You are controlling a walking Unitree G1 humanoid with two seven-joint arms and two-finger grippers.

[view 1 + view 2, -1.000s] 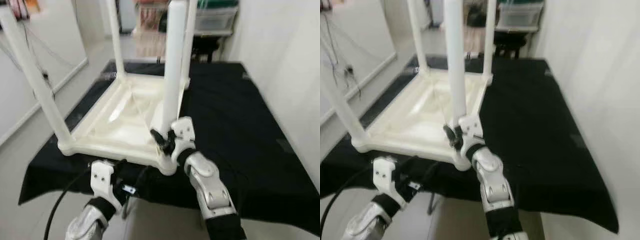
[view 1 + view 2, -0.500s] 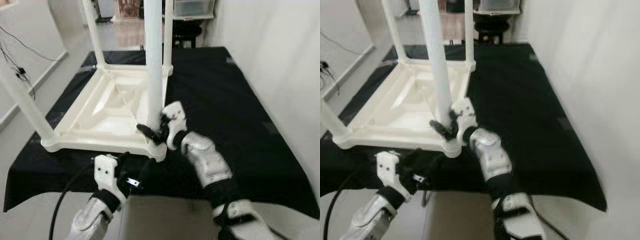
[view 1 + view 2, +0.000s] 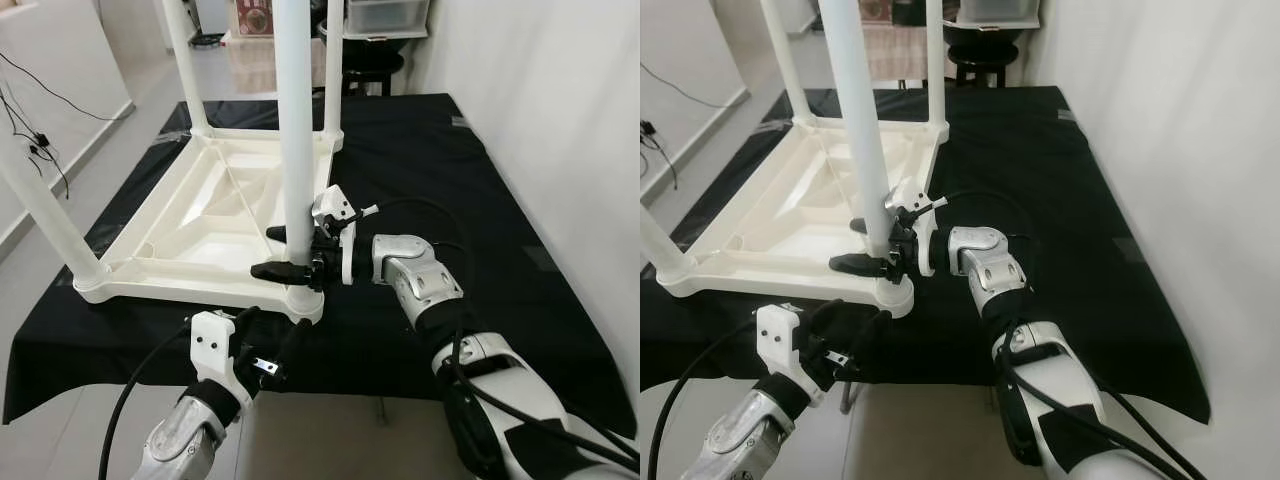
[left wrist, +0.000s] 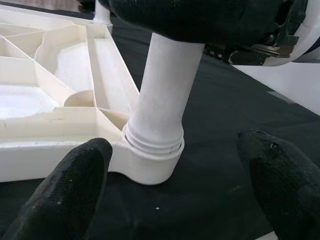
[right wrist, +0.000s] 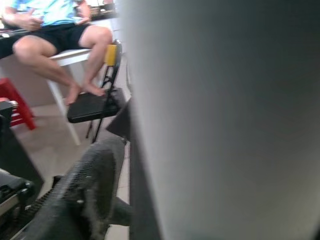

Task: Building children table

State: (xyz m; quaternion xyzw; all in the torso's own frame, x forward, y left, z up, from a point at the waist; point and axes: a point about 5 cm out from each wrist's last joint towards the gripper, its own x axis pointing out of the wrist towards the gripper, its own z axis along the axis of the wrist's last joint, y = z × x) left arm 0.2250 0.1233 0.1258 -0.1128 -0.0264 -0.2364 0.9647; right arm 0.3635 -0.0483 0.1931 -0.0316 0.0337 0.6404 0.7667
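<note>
Right gripper (image 3: 292,252) rotated, jaws straddling leg (image 3: 296,130) (touching)

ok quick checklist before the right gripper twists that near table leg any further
1. Right gripper around the near leg, low by the socket: ok.
2. Firm squeeze on the leg: cannot tell.
3. Leg seated in corner socket: no threads show, ok.
4. Leg upright: ok.
5. Left gripper open, below the table edge, not bracing the upturned tabletop: not ok.
6. Tabletop flat on the black cloth: ok.
</note>
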